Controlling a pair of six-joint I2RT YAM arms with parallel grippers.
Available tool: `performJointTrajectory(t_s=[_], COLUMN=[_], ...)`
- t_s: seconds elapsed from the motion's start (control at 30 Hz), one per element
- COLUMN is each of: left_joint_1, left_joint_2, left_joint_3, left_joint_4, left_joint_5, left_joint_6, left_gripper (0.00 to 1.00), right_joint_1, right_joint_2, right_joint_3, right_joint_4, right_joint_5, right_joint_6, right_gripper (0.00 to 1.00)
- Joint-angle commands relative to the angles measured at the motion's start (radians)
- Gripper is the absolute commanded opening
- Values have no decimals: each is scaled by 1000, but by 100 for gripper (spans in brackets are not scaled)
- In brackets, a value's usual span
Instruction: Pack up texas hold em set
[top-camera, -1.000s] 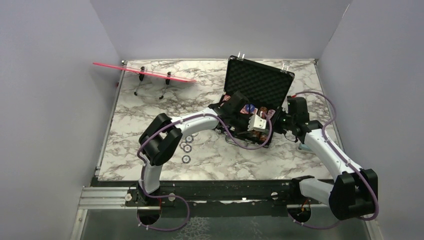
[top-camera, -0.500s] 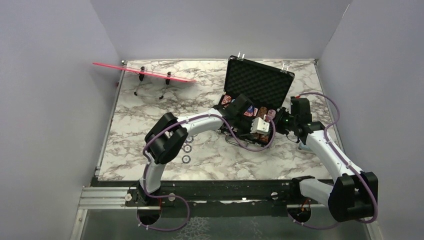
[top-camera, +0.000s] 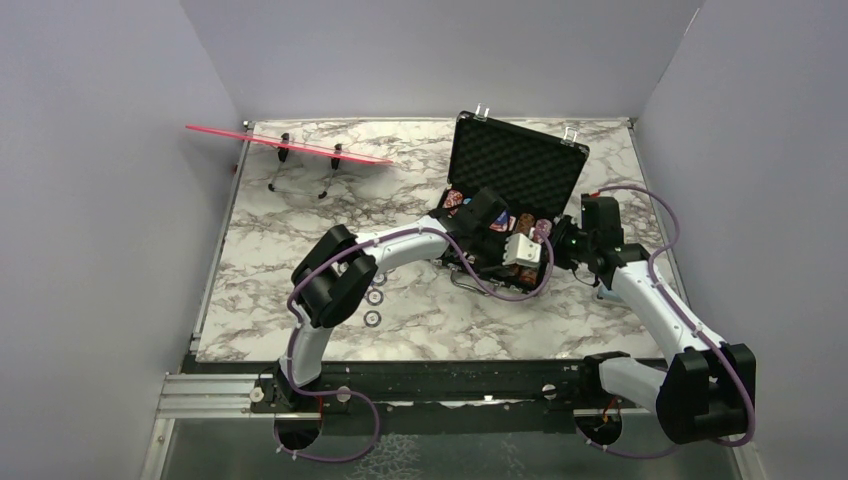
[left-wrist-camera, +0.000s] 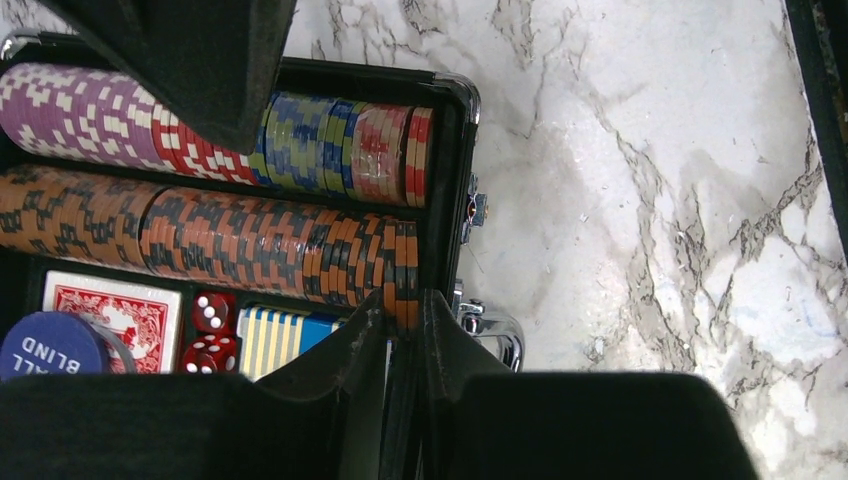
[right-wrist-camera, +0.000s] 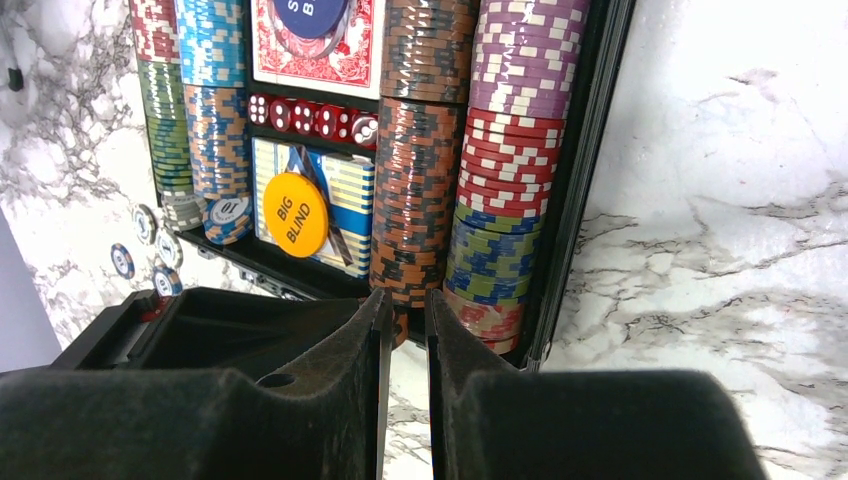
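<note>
The black briefcase (top-camera: 515, 160) stands open at the centre right, its foam lid upright. It holds rows of poker chips (right-wrist-camera: 505, 130), card decks (left-wrist-camera: 110, 305), red dice (left-wrist-camera: 210, 330), a yellow BIG BLIND button (right-wrist-camera: 296, 213) and a blue button (left-wrist-camera: 45, 345). My left gripper (top-camera: 512, 262) reaches into the case by the front wall and chrome handle (left-wrist-camera: 495, 330). It (left-wrist-camera: 405, 310) is shut on orange-and-black chips (left-wrist-camera: 405, 270) at the end of their row. My right gripper (top-camera: 562, 243) hovers at the case's right end, slightly open and empty (right-wrist-camera: 405, 305). Several loose chips (top-camera: 373, 295) lie on the table left of the case.
A pink strip on wire legs (top-camera: 290, 145) stands at the back left. A small light-blue block (top-camera: 607, 293) lies by the right arm. Purple walls close in the marble table (top-camera: 300, 220) on three sides.
My left gripper has moved down slightly. My right gripper has shifted slightly right, away from the case.
</note>
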Motion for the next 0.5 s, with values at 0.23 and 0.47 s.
performJointTrajectory(t_s=[0.23,0.47], left_joint_1=[-4,4], left_joint_2=[7,-45], left_joint_3=[20,27], left_joint_4=[-8,17], left_joint_5=[-35,-11], left_joint_6=[4,-15], left_gripper=[36,39], right_joint_1=[-6,-5], right_joint_2=[-27,-13], right_joint_3=[-16,4], right_joint_4=[-18,-27], right_joint_5=[-25,-105], right_joint_6=[-47,-153], right_gripper=[22,24])
